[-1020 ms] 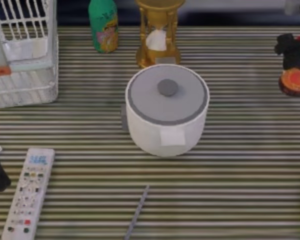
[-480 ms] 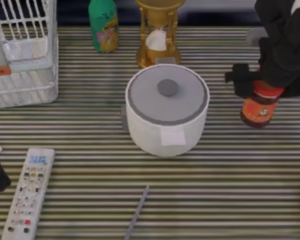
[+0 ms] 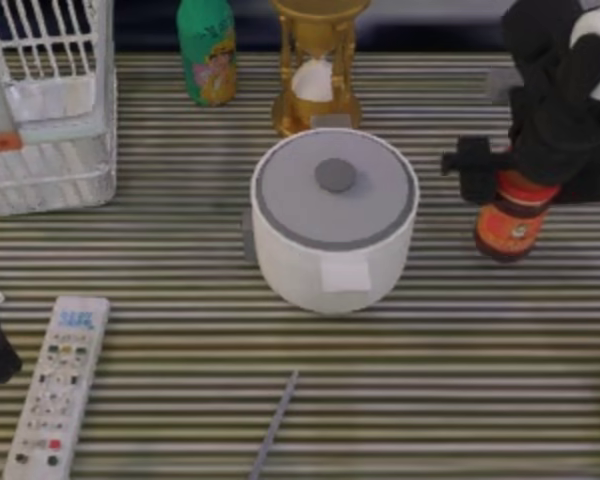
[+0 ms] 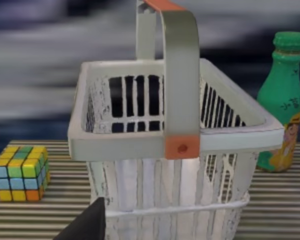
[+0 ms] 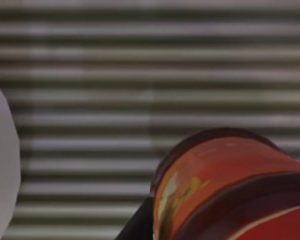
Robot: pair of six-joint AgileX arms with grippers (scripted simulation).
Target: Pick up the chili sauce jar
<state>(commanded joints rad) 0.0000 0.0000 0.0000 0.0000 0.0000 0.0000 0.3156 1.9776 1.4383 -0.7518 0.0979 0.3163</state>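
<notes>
Clearly the right hand [image 3: 525, 180] has the chili sauce jar [image 3: 513, 222] clamped by its upper part, just under the red lid, and the jar hangs a little tilted to the right of the white cooker [image 3: 334, 218], near it but not touching. Whether its base has left the striped tabletop [image 3: 450, 350] is hard to settle from above; the right wrist view shows the jar [image 5: 225, 185] filling the near corner with tabletop stripes behind it, which I read as a jar that is lifted or all but lifted. It looks like a stiff glass or hard plastic cylinder with dense dark contents, so I would expect it to feel fairly heavy for its size, smooth and somewhat slippery on the label [image 3: 508, 228], and liable to crack if dropped. The grip high on the neck keeps the fingers clear of the tabletop, yet it leaves the weight hanging below, so the jar could swing or slip; a hold lower, across the labelled body, would be steadier. The left hand is just in sight at the bottom of its own wrist view, parked at the tabletop's left edge beside the white basket [image 4: 175, 165], with a green bottle [image 4: 284, 105] and a colour cube [image 4: 21, 172] nearby.
</notes>
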